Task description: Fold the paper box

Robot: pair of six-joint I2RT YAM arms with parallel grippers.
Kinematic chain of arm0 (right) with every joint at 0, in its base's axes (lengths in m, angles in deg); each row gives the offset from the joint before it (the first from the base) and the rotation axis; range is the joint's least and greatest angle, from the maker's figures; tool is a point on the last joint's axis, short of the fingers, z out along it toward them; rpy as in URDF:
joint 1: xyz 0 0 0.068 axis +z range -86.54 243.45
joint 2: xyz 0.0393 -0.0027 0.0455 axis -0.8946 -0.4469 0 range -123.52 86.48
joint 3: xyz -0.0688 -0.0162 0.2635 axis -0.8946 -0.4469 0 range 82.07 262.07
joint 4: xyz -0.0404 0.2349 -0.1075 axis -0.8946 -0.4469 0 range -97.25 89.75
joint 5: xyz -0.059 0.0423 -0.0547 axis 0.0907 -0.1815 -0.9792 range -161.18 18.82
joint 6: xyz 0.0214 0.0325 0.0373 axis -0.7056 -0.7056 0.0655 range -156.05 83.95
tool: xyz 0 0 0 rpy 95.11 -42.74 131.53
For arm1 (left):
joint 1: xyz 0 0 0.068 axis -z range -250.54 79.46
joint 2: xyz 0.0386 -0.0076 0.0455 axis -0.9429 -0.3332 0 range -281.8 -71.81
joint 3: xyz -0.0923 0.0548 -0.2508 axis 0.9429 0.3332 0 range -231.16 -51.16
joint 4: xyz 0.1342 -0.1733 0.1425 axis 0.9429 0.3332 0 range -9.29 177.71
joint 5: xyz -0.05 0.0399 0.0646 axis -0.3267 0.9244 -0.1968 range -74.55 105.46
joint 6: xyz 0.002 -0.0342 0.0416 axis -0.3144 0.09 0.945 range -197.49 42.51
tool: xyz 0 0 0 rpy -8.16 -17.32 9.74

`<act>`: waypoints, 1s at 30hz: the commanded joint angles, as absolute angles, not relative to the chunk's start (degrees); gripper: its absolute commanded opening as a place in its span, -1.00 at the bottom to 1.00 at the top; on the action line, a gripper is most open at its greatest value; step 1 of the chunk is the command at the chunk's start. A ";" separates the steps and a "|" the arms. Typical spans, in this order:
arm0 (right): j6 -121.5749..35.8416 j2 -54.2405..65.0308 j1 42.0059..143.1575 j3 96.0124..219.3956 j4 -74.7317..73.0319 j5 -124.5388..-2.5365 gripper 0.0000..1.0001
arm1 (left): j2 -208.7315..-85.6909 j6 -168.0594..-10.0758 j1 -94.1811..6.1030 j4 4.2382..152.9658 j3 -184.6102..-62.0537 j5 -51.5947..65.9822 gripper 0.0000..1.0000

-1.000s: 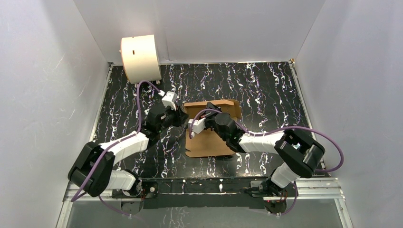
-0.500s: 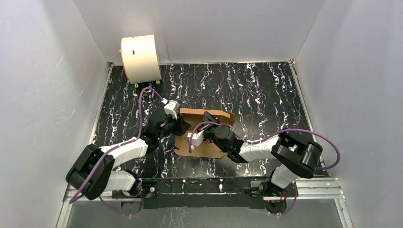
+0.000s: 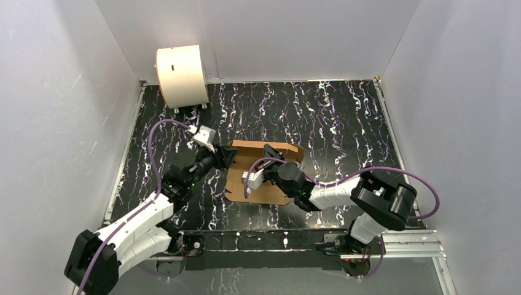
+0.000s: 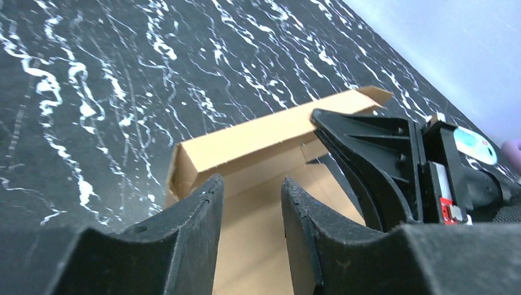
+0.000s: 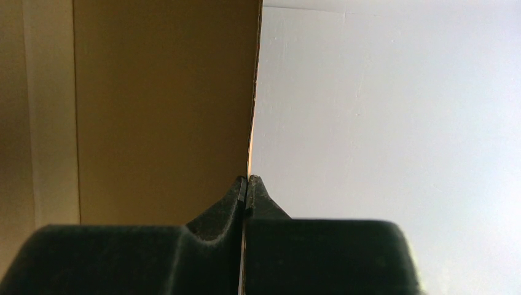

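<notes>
Fingers on left (image 4: 184, 239) wider than before

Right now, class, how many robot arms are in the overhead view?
2: the left arm lower left, the right arm lower right, both reaching to the paper box. None looks hidden.

Our left gripper (image 4: 250, 184) hovers high with its fingers apart; our right gripper (image 5: 247, 180), elbow bent, pinches the paper box (image 4: 258, 132).

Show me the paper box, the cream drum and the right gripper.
paper box (image 3: 238, 183): top view, flat base panel.
cream drum (image 3: 181, 75): top view, middle of body.
right gripper (image 5: 247, 184): right wrist view, between fingertips.
</notes>
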State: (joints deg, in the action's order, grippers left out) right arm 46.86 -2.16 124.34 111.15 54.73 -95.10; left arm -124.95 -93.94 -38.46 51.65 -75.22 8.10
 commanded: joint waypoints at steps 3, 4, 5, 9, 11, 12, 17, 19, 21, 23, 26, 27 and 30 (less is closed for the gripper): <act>46.21 -1.76 124.45 112.02 55.21 -94.47 -1.00 | -122.68 -90.49 -41.85 52.01 -77.07 17.02 -0.24; 46.18 -1.53 124.41 112.10 54.74 -94.44 -1.00 | -122.89 -91.15 -43.32 51.39 -76.79 16.38 -0.24; 46.12 -1.32 124.45 112.20 54.23 -94.34 -1.00 | -123.09 -92.12 -45.09 50.37 -76.15 15.67 -0.23; 45.74 -0.43 124.36 112.82 52.41 -94.04 -1.00 | -125.02 -95.48 -52.52 47.00 -73.56 11.49 -0.24; 45.69 -0.21 124.36 113.12 51.73 -93.96 -1.00 | -127.12 -95.78 -53.61 46.21 -72.86 10.80 -0.24; 45.69 -0.14 124.35 113.27 51.39 -93.88 -1.00 | -128.28 -95.83 -54.04 45.29 -72.23 9.92 -0.24; 45.42 -0.02 124.28 113.87 50.28 -93.45 -1.00 | -134.40 -96.20 -56.35 43.43 -70.93 7.58 -0.24; 45.29 -0.29 124.28 113.99 50.02 -93.31 -1.00 | -136.54 -95.82 -56.72 42.39 -70.79 5.33 -0.21; 45.46 -0.59 124.28 114.17 50.02 -93.37 -1.00 | -138.62 -94.99 -56.66 41.78 -70.85 3.27 -0.16; 45.54 -0.79 124.28 114.39 49.82 -93.27 -1.00 | -141.23 -93.91 -56.65 41.22 -71.12 0.02 -0.15; 45.67 -1.05 124.28 114.81 49.43 -93.24 -1.00 | -143.91 -93.08 -56.69 40.11 -71.60 -4.05 -0.15; 45.66 -1.06 124.28 114.90 49.22 -93.16 -1.00 | -144.56 -92.95 -56.66 39.66 -71.76 -5.29 -0.15; 45.60 -1.06 124.27 115.37 48.24 -93.06 -1.00 | -146.82 -92.65 -56.44 38.45 -72.48 -8.05 -0.13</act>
